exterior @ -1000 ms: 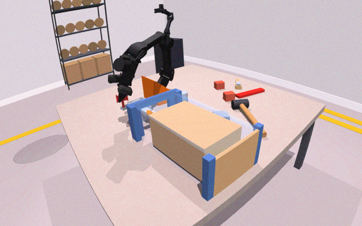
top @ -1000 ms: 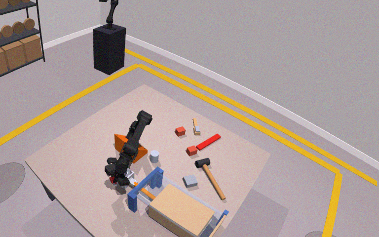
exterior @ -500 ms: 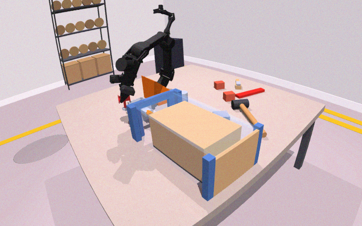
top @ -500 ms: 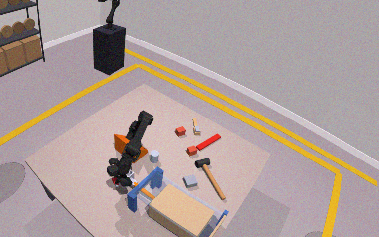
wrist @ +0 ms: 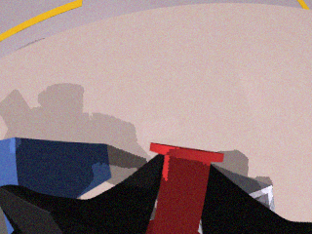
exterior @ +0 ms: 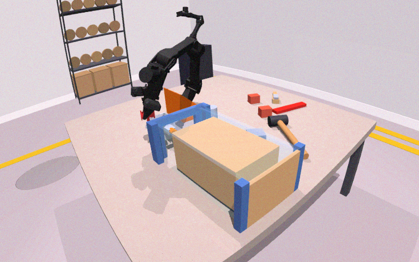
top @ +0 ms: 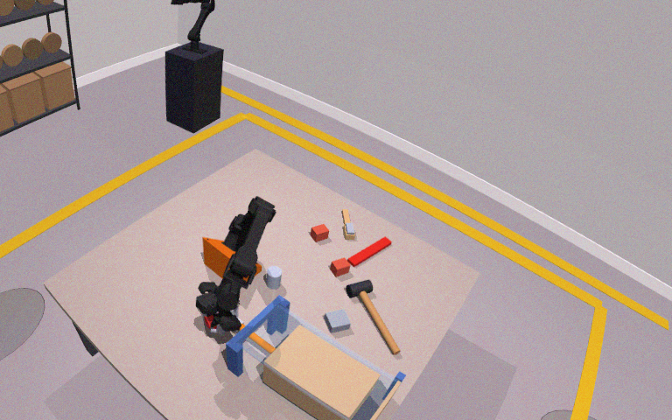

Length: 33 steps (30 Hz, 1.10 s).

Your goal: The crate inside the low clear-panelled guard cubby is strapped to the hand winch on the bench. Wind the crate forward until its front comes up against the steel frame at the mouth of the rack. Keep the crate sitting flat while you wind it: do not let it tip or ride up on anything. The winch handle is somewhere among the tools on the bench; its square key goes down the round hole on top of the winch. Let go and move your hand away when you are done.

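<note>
Red winch handle in the fingers, beside the blue frame.

The fingers (top: 219, 321) (exterior: 147, 114) grasp the red handle (top: 209, 322) (exterior: 142, 114) (wrist: 181, 195) — its flat crosspiece on top. The winch is mostly hidden by the arm (top: 246, 255) (exterior: 173, 55); whether the key sits in its hole, cannot tell. The crate (top: 324, 367) (exterior: 225, 142) lies flat inside the cubby, its front short of the blue frame (top: 257, 320) (exterior: 180, 115) — an orange strap (top: 257, 340) (exterior: 172, 130) runs from it towards the winch. Mallet (top: 377, 315) (exterior: 286, 129) on the desk (top: 136, 291) (exterior: 108, 182), beside the cubby.
</note>
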### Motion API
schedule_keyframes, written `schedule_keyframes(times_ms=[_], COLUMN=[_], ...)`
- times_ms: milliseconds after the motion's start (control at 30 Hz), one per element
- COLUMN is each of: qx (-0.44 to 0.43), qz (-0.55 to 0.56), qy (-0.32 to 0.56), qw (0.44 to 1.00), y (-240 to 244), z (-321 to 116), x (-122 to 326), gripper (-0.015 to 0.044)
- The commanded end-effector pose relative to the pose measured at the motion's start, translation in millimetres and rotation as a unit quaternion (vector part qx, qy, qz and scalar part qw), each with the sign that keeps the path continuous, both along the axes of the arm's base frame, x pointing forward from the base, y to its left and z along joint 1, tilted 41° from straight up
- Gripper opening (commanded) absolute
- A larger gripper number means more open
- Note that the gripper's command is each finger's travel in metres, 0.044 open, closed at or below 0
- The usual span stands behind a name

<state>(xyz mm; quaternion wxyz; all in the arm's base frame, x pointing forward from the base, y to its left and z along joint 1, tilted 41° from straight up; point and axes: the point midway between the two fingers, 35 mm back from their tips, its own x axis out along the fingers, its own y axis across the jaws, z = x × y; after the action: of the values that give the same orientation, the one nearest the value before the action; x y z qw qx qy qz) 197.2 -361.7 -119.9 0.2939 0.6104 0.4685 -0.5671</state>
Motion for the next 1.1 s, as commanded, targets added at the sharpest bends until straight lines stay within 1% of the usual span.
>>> schedule_keyframes(times_ms=[0,1067], qx=[0.016,0.018], qz=[0.005,0.005], qy=[-0.016,-0.017], qw=[1.0,1.0], y=[15,38], z=[7,29], x=[21,43], gripper=[0.0,0.0])
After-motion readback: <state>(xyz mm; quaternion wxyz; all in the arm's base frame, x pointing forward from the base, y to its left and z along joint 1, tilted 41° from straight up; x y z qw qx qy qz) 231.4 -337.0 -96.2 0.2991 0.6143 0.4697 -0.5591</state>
